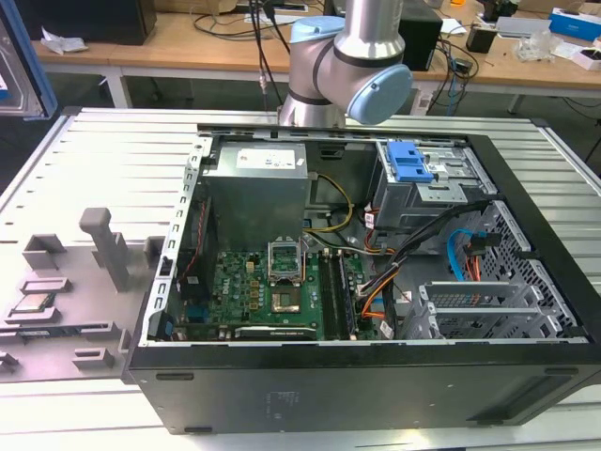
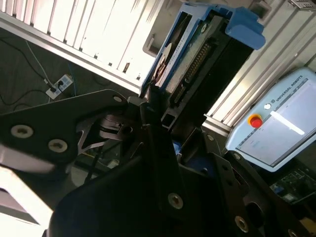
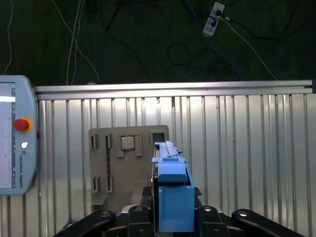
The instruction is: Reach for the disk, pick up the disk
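Observation:
In the first wrist view the disk [image 3: 172, 197] stands edge-on, its blue bracket facing the camera, clamped between the black fingers [image 3: 134, 213] of my gripper [image 3: 173, 215]. It hangs well above the ribbed metal table [image 3: 247, 148]. In the second wrist view the disk [image 2: 197, 54] shows its blue frame, connector edge and dark underside, rising out of my shut gripper [image 2: 158, 118]. In the exterior view the arm [image 1: 352, 66] rises behind the open computer case [image 1: 357, 282].
A grey fixture [image 3: 128, 163] with a small silver chip [image 3: 128, 142] lies on the table below the disk. A teach pendant [image 3: 15, 133] rests at the table's side. Inside the case a blue latch piece [image 1: 408, 162] sits on the drive cage. Cables cross the dark floor [image 3: 148, 39].

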You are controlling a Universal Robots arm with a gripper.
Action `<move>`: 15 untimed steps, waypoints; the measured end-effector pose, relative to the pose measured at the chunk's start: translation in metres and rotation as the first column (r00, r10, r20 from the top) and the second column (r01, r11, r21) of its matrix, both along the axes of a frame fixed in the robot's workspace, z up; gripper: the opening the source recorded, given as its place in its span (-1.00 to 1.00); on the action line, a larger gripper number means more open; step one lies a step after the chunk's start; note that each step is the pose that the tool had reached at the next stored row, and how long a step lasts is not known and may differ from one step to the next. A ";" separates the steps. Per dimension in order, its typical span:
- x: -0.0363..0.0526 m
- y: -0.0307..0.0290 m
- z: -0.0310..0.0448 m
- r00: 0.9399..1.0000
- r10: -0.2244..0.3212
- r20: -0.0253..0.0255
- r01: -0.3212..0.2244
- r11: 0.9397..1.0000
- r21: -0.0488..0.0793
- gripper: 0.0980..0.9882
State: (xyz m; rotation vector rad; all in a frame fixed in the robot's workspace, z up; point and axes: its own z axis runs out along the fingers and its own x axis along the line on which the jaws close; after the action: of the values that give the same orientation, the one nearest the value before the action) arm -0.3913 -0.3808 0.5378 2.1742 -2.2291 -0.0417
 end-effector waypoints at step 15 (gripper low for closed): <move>0.0301 0.0002 0.0079 1.000 0.000 0.000 0.000 1.000 0.000 -0.40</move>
State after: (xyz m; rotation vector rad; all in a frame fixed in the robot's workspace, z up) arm -0.3611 -0.3806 0.5457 2.1739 -2.2290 -0.0419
